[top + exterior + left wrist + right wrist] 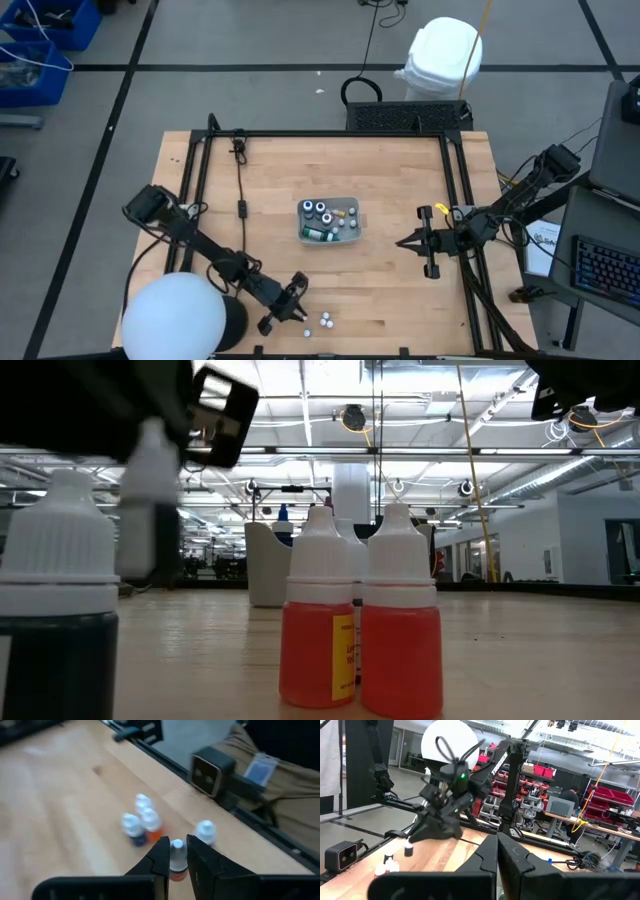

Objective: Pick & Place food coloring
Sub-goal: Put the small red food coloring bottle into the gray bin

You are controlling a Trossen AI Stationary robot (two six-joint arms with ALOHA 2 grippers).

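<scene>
Several food coloring bottles in tray

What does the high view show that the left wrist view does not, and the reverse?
Only the high view shows the grey tray with bottles inside and the right end effector, shut, waiting at the table's right. Only the left wrist view shows the small camera at the table edge. Both show the left end effector shut on a food coloring bottle, beside loose bottles.
</scene>
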